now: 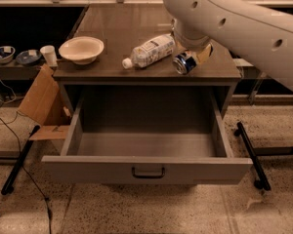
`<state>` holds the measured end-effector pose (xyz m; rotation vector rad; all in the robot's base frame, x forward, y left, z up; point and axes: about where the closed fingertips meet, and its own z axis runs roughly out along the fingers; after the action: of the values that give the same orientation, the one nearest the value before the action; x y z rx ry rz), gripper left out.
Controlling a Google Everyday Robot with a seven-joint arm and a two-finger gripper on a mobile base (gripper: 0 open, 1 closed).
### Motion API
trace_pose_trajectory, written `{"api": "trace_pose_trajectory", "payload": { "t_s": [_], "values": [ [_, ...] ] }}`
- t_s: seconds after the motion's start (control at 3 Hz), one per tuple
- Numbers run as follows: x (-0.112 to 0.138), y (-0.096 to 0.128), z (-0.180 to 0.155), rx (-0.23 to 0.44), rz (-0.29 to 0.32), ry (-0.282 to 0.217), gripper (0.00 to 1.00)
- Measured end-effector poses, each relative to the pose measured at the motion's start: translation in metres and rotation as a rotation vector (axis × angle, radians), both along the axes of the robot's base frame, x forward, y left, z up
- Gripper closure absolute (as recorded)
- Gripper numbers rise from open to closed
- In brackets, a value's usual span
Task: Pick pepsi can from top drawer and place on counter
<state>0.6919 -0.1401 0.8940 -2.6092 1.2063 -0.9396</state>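
The pepsi can [184, 64] is dark blue with a silver end and sits tilted in my gripper [193, 58], over the front right part of the counter [112, 28]. I cannot tell whether it touches the surface. The gripper hangs from the big white arm [234, 18] that comes in from the upper right, and it is shut on the can, with a tan finger [204, 55] showing to the can's right. The top drawer [146, 167] is pulled fully out below the counter, and its inside shows bare.
A white-labelled plastic bottle [149, 50] lies on its side just left of the can. A cream bowl [81, 48] stands at the counter's left. A cardboard box [39, 101], a white cup [49, 55] and cables are to the left; black frame legs [251, 152] flank the cabinet.
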Motion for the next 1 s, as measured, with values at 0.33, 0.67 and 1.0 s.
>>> {"api": "trace_pose_trajectory", "payload": {
  "t_s": [0.33, 0.67, 1.0],
  "values": [
    [0.0016, -0.0176, -0.0132, 0.013, -0.048, 0.022, 0.82],
    [0.0047, -0.0229, -0.0193, 0.022, -0.073, 0.029, 0.59],
    [0.007, -0.025, -0.0215, 0.039, -0.096, 0.024, 0.35]
  ]
}}
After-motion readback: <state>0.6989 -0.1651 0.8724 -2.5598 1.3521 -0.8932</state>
